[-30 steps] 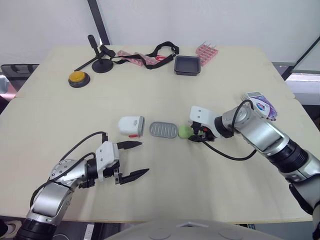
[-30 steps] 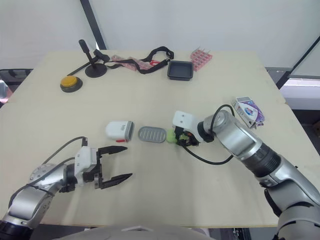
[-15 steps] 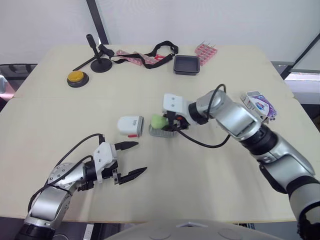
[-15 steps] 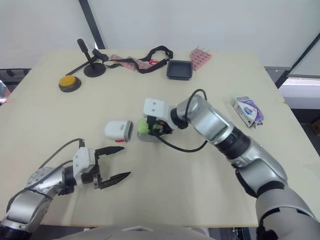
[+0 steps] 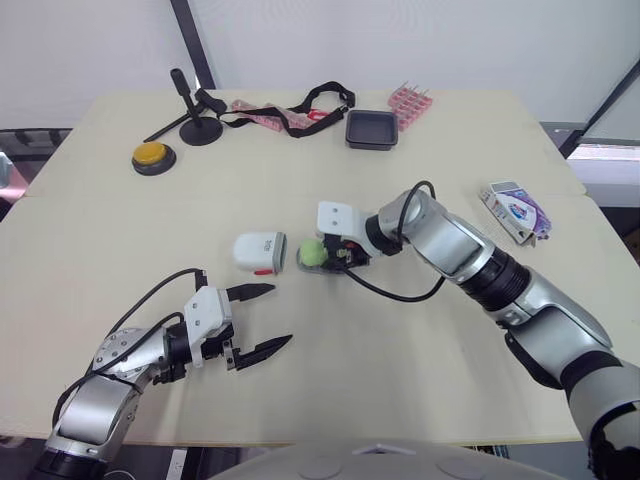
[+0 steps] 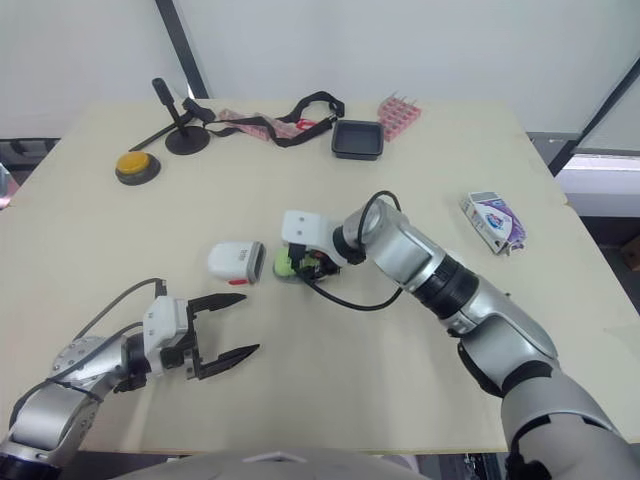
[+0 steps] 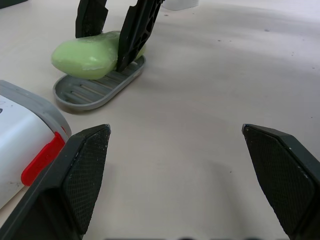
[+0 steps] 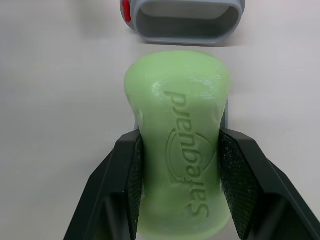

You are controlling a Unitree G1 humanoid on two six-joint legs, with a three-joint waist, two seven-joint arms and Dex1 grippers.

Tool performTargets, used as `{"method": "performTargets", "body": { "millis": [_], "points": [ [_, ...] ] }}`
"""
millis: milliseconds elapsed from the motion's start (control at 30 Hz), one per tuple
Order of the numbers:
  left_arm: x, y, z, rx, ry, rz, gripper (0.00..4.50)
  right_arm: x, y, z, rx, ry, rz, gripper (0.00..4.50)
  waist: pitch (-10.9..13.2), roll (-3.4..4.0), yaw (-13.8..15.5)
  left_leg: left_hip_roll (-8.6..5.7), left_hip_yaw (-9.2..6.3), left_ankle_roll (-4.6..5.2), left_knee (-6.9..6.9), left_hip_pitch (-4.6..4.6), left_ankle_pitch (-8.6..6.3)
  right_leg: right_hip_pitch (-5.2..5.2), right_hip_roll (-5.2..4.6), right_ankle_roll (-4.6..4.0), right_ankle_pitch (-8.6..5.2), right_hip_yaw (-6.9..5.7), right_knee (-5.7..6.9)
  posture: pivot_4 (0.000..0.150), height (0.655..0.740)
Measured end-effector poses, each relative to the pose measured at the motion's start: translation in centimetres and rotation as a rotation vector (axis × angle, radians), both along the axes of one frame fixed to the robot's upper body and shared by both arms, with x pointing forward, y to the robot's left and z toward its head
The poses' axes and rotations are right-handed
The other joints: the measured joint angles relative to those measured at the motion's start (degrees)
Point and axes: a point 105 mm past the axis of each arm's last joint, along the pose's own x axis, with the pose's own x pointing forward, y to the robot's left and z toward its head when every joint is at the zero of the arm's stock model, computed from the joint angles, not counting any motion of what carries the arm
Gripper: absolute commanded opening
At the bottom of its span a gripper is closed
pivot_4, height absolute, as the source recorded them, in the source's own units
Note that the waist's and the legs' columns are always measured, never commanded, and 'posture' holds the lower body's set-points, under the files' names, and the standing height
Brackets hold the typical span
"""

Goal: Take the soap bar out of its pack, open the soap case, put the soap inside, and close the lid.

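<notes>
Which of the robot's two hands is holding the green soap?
The right hand, shut on the soap; the left hand is open and empty.

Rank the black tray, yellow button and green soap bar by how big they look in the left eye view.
1. Black tray
2. Yellow button, slightly smaller
3. Green soap bar, smallest, partly covered by the right gripper

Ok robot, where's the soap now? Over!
Right claw shut on green soap, soap on grey tray. Left claw open, empty. White lid beside tray, not blocking.
</notes>
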Motion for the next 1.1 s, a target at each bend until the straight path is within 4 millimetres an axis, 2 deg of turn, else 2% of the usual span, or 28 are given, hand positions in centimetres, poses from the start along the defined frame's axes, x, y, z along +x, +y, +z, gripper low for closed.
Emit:
{"method": "performTargets", "body": {
  "millis": [233,300,467,733,833,933,1100],
  "points": [
    [-0.2,0.0,0.0,-0.001,0.002,0.008,4.5,0.2,0.3,-0.3,-0.004,0.006,-0.004,1.78,0.0,0.0,0.0,0.02,0.0,-0.01,0.01,0.0,0.0,0.0,0.02,0.0,0.0,0.01,0.02,0.15,0.74],
    [-0.2,0.0,0.0,-0.001,0.001,0.008,4.5,0.2,0.3,-0.4,-0.006,0.008,-0.004,2.78,0.0,0.0,0.0,0.02,0.0,-0.01,0.01,0.0,0.0,0.0,0.02,0.0,0.0,0.0,0.02,0.15,0.74],
    [0.1,-0.1,0.2,-0.001,-0.012,0.011,4.5,0.1,0.4,-0.4,-0.004,0.003,0.001,4.45,0.0,0.0,0.0,0.02,0.0,-0.01,0.01,0.0,0.01,0.0,0.03,0.0,0.0,0.02,0.05,0.15,0.74],
    [0.2,-0.1,0.3,-0.002,-0.013,0.011,4.5,0.1,0.4,0.2,0.016,0.001,0.005,4.48,0.0,0.0,0.0,0.02,0.0,-0.01,0.02,0.0,0.01,0.0,0.03,0.0,0.0,0.02,0.06,0.15,0.74],
    [0.4,-0.1,0.4,-0.002,-0.02,0.013,4.5,0.4,0.0,1.8,0.087,-0.013,-0.01,4.48,0.0,-0.03,0.1,0.02,0.0,-0.01,0.03,0.0,0.01,0.0,0.03,0.0,0.0,0.02,0.06,0.15,0.74],
    [0.7,-0.2,0.8,-0.002,-0.039,0.01,4.5,-0.2,-1.2,2.9,0.265,0.034,-0.035,4.48,-0.1,-0.2,0.7,0.02,0.0,-0.01,0.04,0.0,0.0,0.01,0.02,0.0,0.0,0.02,0.04,0.15,0.74],
    [1.2,-0.1,1.2,0.009,-0.065,0.012,4.5,-1.6,-5.6,1.4,0.419,0.069,-0.095,4.48,-0.1,-0.23,1.3,0.01,0.01,-0.01,0.11,-0.03,-0.01,0.01,0.0,0.0,0.0,0.06,0.06,0.15,0.74]
  ]
}}
